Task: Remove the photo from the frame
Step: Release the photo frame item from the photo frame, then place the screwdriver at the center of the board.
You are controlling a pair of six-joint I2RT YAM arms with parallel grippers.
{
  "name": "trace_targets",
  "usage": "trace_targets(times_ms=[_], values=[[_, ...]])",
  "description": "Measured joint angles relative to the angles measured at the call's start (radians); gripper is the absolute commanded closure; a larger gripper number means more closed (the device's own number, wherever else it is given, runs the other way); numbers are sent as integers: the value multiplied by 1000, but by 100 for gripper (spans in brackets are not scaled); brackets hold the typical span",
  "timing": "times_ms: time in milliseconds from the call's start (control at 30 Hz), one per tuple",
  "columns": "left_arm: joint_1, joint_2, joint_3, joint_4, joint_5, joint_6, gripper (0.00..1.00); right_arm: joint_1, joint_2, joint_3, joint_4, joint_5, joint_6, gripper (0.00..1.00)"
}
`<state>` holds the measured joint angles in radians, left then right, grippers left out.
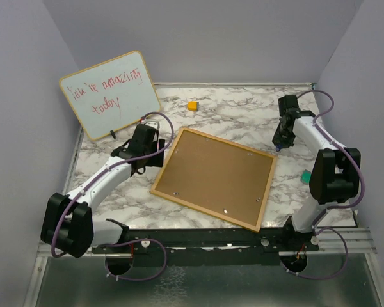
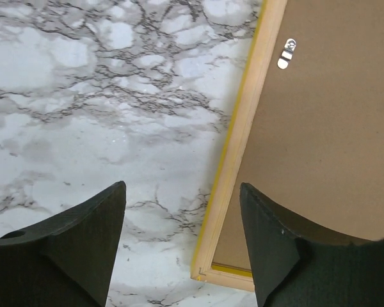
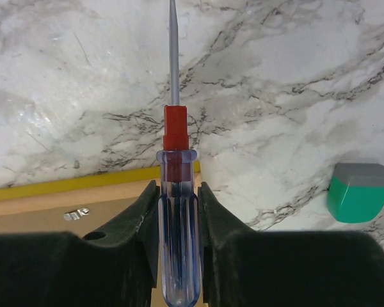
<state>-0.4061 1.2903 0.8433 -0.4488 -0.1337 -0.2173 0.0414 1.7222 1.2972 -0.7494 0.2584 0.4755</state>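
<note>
Obs.: the frame [image 1: 214, 176] is lying face down in the middle of the marble table [image 1: 243, 109], brown backing up, thin yellow edge showing along its side. The photo is not showing in any view; I am judging it to be sitting under the backing board.

Left gripper [image 2: 182, 188] is hovering over bare marble just beside the frame's near-left corner, fingers spread wide, holding nothing. Right gripper [image 3: 178, 185] is clamping a screwdriver [image 3: 178, 243] by its clear blue handle, with the shaft pointing away over the marble beyond the frame's edge.

Handling, as judgement: the frame is looking light and stiff, flat enough to slide on the smooth top if pushed. The small metal clip [image 2: 286, 54] near the edge is looking like the point to work, turning or levering it with the blade while the other arm is steadying a corner or rail. The print itself is probably thin and easily creased, so it is better lifted by an edge.

Containers: nothing here is acting as one except the frame itself. A teal block [image 3: 358, 190], a small yellow piece [image 1: 192, 105] and a whiteboard [image 1: 110, 94] are sitting apart from it.
</note>
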Motion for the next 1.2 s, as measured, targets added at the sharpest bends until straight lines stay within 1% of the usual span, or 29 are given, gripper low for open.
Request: trace_targets(times_ms=[167,333,567,767,900,1200], values=[[0,-64,-22,6,-83,-12,21,2,-6,-71,19,56,24,100],[0,-122,-33,13,-128,-24,20,-10,-3,-122,31,115,25,100],[-1,-131,-34,21,-145,-29,19,-17,29,-104,49,131,25,99],[-1,-131,-35,21,-145,-29,19,-21,87,-56,51,209,24,100],[-1,-131,-35,21,-145,-29,19,-24,114,-62,56,238,21,100],[-1,-130,-35,21,-144,-29,19,-24,120,-123,126,216,-21,99]])
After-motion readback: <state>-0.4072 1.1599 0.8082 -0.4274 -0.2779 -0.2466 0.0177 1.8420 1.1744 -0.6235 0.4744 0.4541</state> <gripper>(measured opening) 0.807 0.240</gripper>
